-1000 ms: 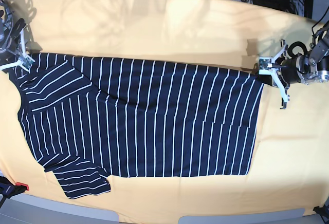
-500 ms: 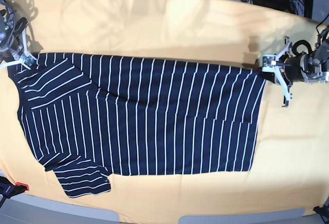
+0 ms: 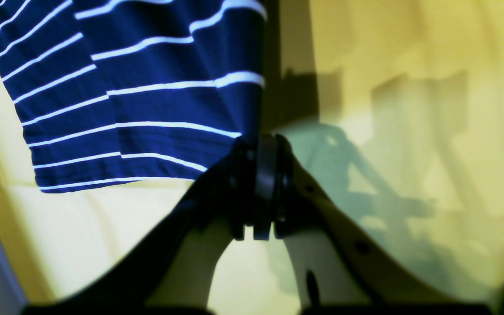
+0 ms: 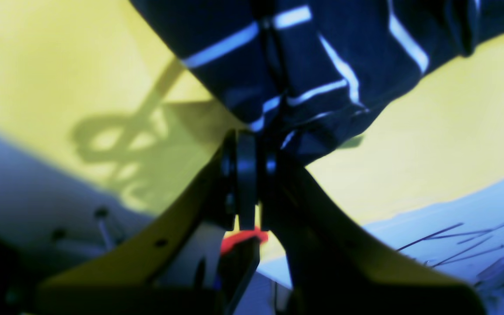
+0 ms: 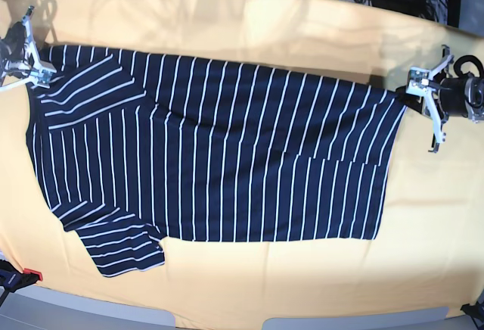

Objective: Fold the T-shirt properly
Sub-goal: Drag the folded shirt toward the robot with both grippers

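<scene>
Both pinched shut: left gripper [image 5: 414,90] and right gripper [image 5: 30,69] on T-shirt [image 5: 219,156] corners near the yellow cloth's [image 5: 227,27] far edge. Could slip free if tugged unevenly.

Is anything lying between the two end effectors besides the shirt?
No. In the base view only the T-shirt spans from the right end effector to the left end effector, over the yellow cloth.

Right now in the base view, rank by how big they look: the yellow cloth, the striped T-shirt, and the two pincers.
1. Yellow cloth: covers almost the whole table.
2. T-shirt: spread across the middle of it.
3. Left pincer and right pincer: both small and much alike, so I won't rank them; each is clamped on a shirt corner.
</scene>
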Action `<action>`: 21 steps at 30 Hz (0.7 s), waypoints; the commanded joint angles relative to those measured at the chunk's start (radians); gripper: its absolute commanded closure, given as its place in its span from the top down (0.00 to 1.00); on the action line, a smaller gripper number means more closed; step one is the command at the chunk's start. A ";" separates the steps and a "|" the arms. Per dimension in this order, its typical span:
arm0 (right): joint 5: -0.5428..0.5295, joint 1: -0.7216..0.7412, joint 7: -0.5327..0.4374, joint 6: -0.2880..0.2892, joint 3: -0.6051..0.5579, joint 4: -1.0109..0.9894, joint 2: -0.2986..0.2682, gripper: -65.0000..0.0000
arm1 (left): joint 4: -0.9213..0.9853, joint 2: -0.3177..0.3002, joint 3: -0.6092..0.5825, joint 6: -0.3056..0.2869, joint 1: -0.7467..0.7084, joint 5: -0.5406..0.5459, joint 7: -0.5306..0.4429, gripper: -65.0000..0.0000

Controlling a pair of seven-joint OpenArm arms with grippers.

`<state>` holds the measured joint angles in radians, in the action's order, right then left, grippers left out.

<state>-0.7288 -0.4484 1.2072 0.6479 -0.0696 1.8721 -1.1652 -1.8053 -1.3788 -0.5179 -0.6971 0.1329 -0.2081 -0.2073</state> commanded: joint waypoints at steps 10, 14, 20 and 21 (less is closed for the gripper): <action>-0.287 0.008 0.189 0.027 0.011 0.016 -0.151 0.00 | -0.074 -0.099 0.009 -0.001 -0.135 -0.002 -0.021 0.00; -0.295 -0.014 0.189 0.030 0.011 0.016 -0.151 0.00 | -0.106 -0.142 0.009 -0.001 -0.181 -0.004 -0.022 0.00; -0.277 -0.108 0.189 0.027 0.011 0.017 -0.169 0.00 | -0.145 -0.174 0.009 -0.001 -0.222 -0.006 -0.022 0.00; -0.265 -0.108 0.189 0.024 0.011 0.017 -0.172 0.00 | -0.149 -0.174 0.009 -0.001 -0.221 -0.005 -0.021 0.00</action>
<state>-1.0054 -0.5655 1.3766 0.6659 -0.0700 1.8812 -1.3025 -1.9476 -1.5402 -0.5179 -0.6941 -0.0971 -0.2169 -0.2176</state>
